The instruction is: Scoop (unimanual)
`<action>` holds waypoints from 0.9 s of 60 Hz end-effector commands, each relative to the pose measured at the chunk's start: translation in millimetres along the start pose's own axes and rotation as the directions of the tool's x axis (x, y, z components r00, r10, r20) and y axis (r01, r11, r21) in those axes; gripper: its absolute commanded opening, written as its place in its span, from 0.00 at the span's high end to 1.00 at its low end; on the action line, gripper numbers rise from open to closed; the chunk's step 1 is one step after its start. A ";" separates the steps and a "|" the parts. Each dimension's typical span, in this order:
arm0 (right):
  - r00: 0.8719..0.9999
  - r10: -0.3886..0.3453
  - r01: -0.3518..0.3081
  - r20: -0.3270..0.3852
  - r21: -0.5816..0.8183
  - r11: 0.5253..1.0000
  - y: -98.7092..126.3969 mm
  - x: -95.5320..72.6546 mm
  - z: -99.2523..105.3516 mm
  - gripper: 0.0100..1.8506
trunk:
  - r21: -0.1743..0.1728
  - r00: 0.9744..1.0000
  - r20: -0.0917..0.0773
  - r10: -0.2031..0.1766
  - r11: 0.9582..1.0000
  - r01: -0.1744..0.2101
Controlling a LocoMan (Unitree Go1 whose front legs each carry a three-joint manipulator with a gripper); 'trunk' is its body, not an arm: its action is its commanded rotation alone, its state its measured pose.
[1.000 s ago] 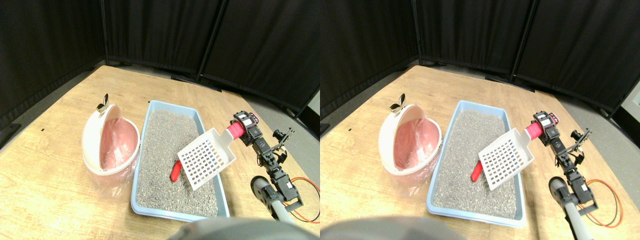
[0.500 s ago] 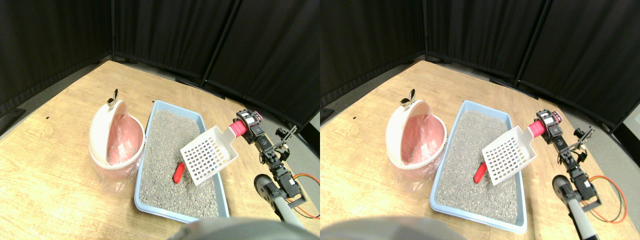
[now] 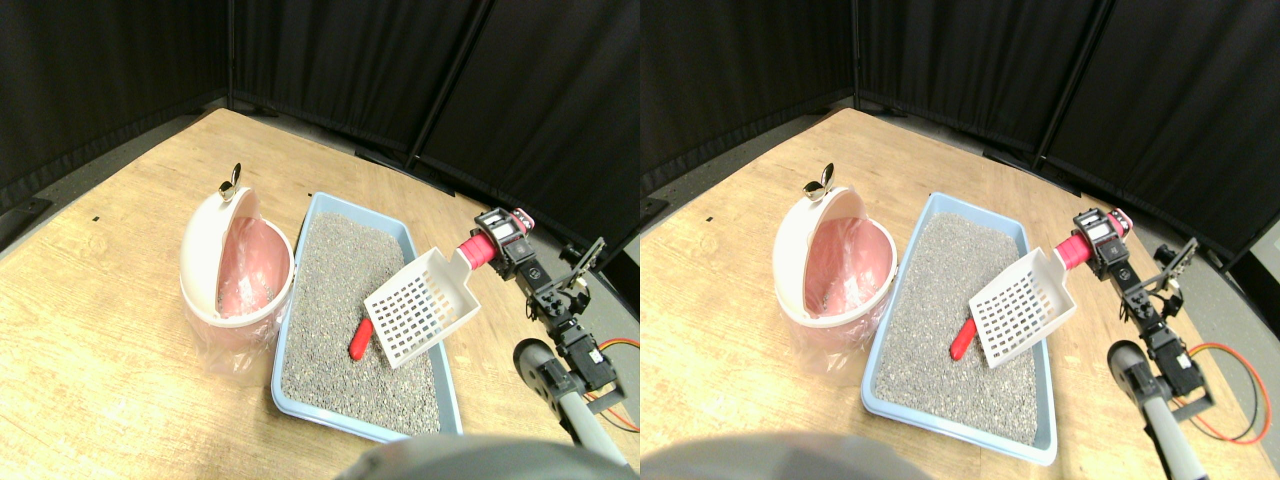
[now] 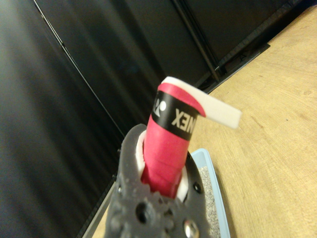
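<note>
A red object (image 3: 360, 340) was seen lying on the litter in the blue tray (image 3: 300, 395), pointing up the tray. Above it, the white scoop (image 3: 418, 310) was tilted blade-down leftward, its red-wrapped handle (image 3: 474, 252) clamped by the right gripper (image 3: 492, 248).

Bright from above, soft shadows on the floor (image 3: 120, 300); bent at edges; blurry close up in wrist view.

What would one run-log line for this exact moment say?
right gripper: holding scoop handle | scoop: raised over litter tray | red piece: on litter | bin: beside tray
</note>
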 end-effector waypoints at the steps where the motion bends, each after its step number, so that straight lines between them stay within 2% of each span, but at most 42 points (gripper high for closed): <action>1: 0.996 -0.006 0.008 0.084 -0.020 1.000 2.3 4.2 7.0 0.98 | -0.026 1.000 -0.022 0.018 1.000 -0.018; 6: 0.992 -0.018 0.026 0.121 -0.067 0.997 3.2 4.9 4.2 0.98 | -0.026 1.000 -0.022 0.017 1.000 -0.017; 24: 0.990 -0.032 0.049 0.136 -0.126 0.991 -3.9 13.6 12.6 0.98 | -0.018 1.000 -0.020 0.007 1.000 -0.007; 27: 0.988 -0.036 0.058 0.148 -0.144 0.988 -7.2 15.1 14.6 0.92 | -0.018 1.000 -0.020 0.007 1.000 -0.007; 28: 0.987 -0.029 0.054 0.157 -0.156 0.986 -8.5 15.9 14.9 0.91 | -0.020 1.000 -0.015 0.002 1.000 -0.002; 32: 0.987 -0.020 0.047 0.160 -0.166 0.985 -11.8 16.4 16.4 0.91 | -0.020 1.000 -0.015 0.002 1.000 -0.002; 34: 0.987 -0.023 0.049 0.158 -0.164 0.985 -12.8 15.9 17.7 0.98 | -0.021 1.000 -0.018 0.000 1.000 0.000; 38: 0.986 -0.019 0.046 0.168 -0.163 0.986 -14.7 15.8 19.0 0.98 | -0.020 1.000 -0.019 -0.004 1.000 0.004; 44: 0.989 -0.032 0.057 0.143 -0.178 0.982 -17.1 14.9 23.0 0.98 | -0.022 1.000 -0.018 -0.007 1.000 0.006; 54: 0.986 -0.019 0.045 0.163 -0.155 0.987 -16.7 13.1 18.7 0.98 | -0.019 1.000 -0.021 -0.005 1.000 0.005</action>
